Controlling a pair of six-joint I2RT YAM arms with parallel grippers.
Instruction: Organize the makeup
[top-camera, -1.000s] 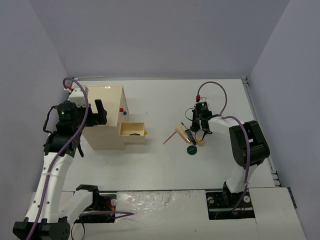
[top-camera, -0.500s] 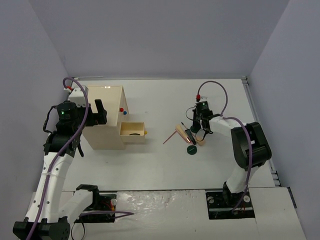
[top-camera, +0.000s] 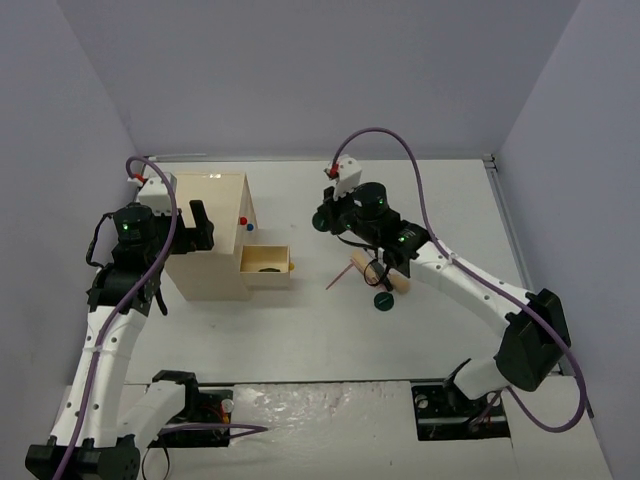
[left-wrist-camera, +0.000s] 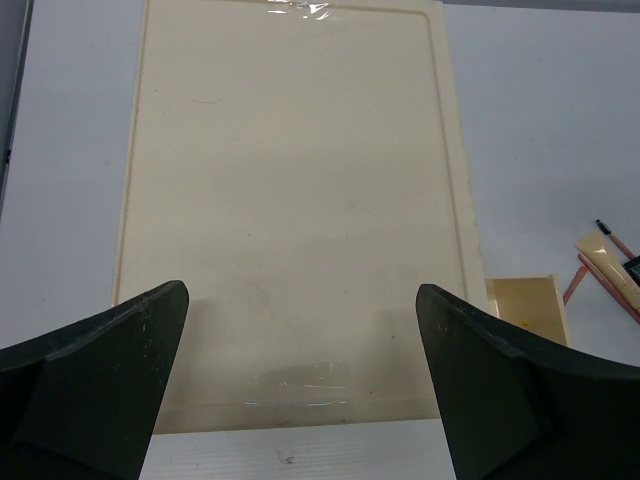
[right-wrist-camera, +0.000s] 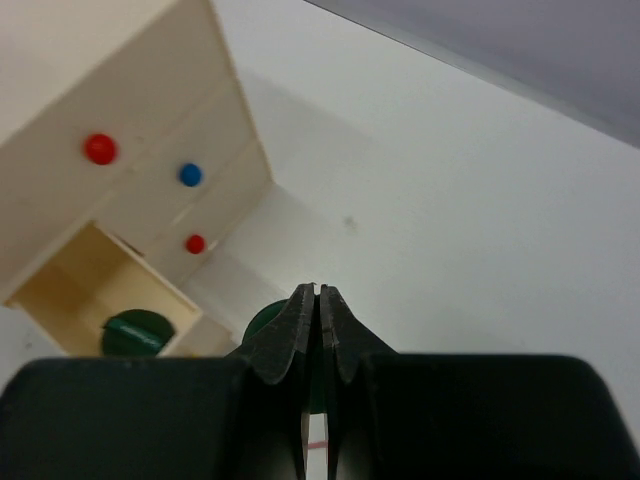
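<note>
Makeup is found in three places. One dark green compact (right-wrist-camera: 265, 322) is pinched between the fully closed fingers of the right gripper (right-wrist-camera: 316, 292), held in the air near the cream box (top-camera: 212, 235). A second compact (right-wrist-camera: 138, 332) lies in the open drawer (top-camera: 266, 256). The remaining pieces (top-camera: 378, 278) are clustered on the table (top-camera: 300, 330). The left gripper (left-wrist-camera: 302, 295) is spread wide above the box top, with nothing gripped.

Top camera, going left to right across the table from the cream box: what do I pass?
box → drawer → held compact in right gripper → table compact
</note>
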